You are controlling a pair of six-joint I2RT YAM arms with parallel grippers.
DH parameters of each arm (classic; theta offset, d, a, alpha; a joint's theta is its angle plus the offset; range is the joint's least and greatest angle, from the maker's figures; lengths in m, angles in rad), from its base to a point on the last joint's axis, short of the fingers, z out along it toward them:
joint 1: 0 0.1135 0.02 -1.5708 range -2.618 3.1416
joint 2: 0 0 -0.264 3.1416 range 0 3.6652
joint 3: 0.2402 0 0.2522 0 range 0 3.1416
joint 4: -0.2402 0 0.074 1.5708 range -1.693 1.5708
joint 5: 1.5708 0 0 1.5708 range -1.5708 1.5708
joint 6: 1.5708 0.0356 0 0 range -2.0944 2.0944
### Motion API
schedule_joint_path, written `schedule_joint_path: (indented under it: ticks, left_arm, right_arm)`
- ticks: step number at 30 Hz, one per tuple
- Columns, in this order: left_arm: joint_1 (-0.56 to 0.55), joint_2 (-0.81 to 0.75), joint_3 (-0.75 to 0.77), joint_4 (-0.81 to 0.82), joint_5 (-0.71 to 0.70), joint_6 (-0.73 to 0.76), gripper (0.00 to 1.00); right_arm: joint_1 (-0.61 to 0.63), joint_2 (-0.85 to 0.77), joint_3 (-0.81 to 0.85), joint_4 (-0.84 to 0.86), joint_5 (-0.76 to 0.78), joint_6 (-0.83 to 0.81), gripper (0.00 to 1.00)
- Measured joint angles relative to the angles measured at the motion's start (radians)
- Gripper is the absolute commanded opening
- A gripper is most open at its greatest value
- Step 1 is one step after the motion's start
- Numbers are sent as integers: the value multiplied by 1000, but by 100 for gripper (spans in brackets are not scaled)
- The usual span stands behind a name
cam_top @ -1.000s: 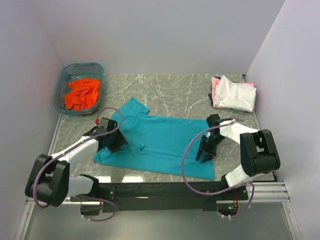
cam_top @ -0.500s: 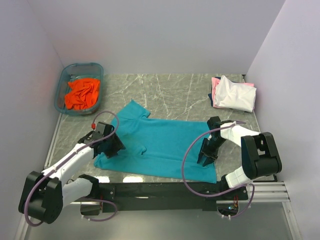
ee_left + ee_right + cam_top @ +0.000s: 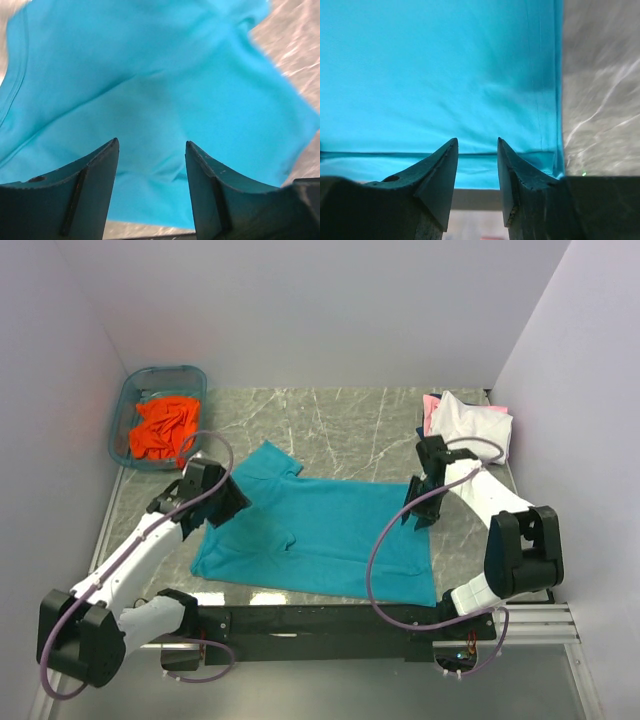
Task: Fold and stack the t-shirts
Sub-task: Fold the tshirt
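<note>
A teal t-shirt (image 3: 320,530) lies partly folded across the middle of the table. My left gripper (image 3: 222,505) hovers open over its left side near the sleeve; in the left wrist view the teal t-shirt (image 3: 150,90) fills the frame below the left gripper (image 3: 151,145), with nothing between the fingers. My right gripper (image 3: 418,515) hangs open above the shirt's right edge; the right wrist view shows the hem (image 3: 540,100) beyond the empty right gripper (image 3: 477,142). An orange t-shirt (image 3: 163,427) sits crumpled in the tub. A folded white t-shirt (image 3: 470,425) tops a pink one (image 3: 431,403) and a dark blue one (image 3: 424,432) at the back right.
The translucent blue tub (image 3: 128,405) stands at the back left corner. Walls close in the table on the left, back and right. Bare marble table (image 3: 350,425) shows behind the teal shirt. The arms' base rail (image 3: 320,620) runs along the near edge.
Both arms have lifted and swung away from the near edge: the left gripper toward the shirt's upper left, the right gripper farther up its right edge. The teal shirt stays partly folded.
</note>
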Motion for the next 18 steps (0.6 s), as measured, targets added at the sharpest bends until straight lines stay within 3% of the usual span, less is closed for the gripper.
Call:
schedule_joint_path:
  ticks: [7,18]
  left_arm:
    - [0,156,128,55,-13,31,62]
    - [0,292,264,90,-16,82,63]
  right_arm:
    - [-39,32,156,5,114,-50,43]
    - [-80,208,212,108,186,-105,39]
